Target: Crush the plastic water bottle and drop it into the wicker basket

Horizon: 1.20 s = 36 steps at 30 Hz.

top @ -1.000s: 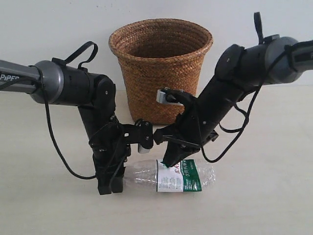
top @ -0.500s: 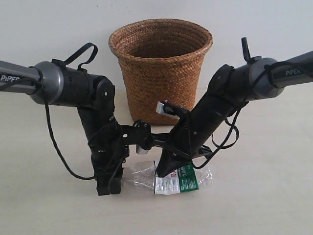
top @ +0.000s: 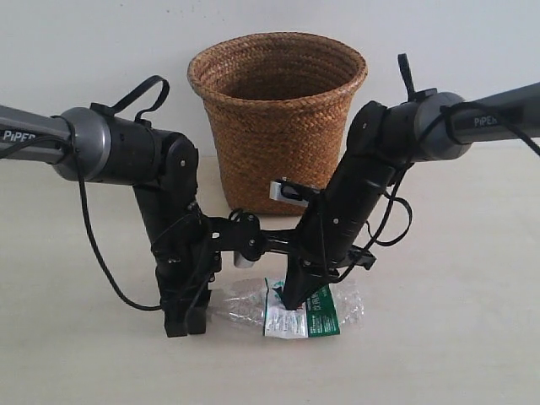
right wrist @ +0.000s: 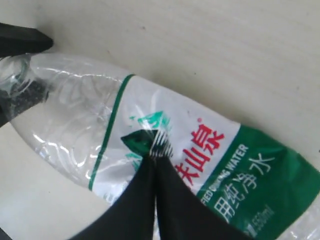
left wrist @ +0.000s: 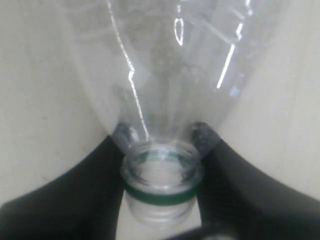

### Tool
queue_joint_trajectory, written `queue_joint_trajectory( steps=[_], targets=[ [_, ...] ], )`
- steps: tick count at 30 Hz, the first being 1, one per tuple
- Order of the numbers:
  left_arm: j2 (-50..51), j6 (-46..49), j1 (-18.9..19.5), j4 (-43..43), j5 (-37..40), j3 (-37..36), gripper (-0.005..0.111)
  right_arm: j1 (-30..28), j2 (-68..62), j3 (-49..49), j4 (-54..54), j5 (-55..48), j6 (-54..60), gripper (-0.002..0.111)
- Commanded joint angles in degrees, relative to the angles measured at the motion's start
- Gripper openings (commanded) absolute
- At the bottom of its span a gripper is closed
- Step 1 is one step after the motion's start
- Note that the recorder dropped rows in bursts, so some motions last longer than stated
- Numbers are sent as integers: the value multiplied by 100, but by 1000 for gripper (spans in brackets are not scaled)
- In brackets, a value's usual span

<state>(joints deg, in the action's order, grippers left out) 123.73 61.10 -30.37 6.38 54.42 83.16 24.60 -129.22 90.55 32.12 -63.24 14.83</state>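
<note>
The plastic water bottle (top: 316, 310) lies on its side on the table in front of the wicker basket (top: 278, 126), its body dented and its label creased. My left gripper (top: 190, 321) is shut on the bottle's neck. In the left wrist view the left gripper (left wrist: 161, 150) has a black finger on each side of the neck of the bottle (left wrist: 170, 75), just above a green ring; no cap shows. My right gripper (top: 292, 300) is shut and presses down on the label. In the right wrist view its tips (right wrist: 156, 150) meet on the white-and-green label of the bottle (right wrist: 210, 150).
The basket stands upright against the white wall, just behind both arms, with its mouth open. The pale table (top: 456, 337) stretches to both sides and toward the front. Loose black cables (top: 101, 253) hang from both arms.
The right arm has swung in and pushed down onto the label. The bottle has become more crumpled. The left gripper has stayed on the neck.
</note>
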Motion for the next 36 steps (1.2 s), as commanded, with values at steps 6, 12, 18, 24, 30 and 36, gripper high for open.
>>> queue_joint_trajectory(
  steps=[6, 12, 18, 24, 30, 36],
  targets=[
    [-39, -24, -30, 210, -92, 2, 4, -157, 436, -13, -1267, 193, 402, 0],
    [-39, -24, -30, 210, -92, 2, 4, -464, 1505, -139, -392, -251, 2011, 0],
    [-223, -24, -30, 193, -90, 2, 4, -477, 2210, -139, -751, -643, 2391, 0],
    [-591, -220, -30, 171, -21, 2, 4, -477, 2701, -139, -1434, -508, 1154, 0],
    [-1132, -244, -30, 155, 243, -245, 4, -477, 3262, -1018, -3310, -189, -120, 0],
    [-1655, 816, -197, 103, 699, -630, 4, -477, 3708, -1682, -4350, -1, -569, 0]
  ],
)
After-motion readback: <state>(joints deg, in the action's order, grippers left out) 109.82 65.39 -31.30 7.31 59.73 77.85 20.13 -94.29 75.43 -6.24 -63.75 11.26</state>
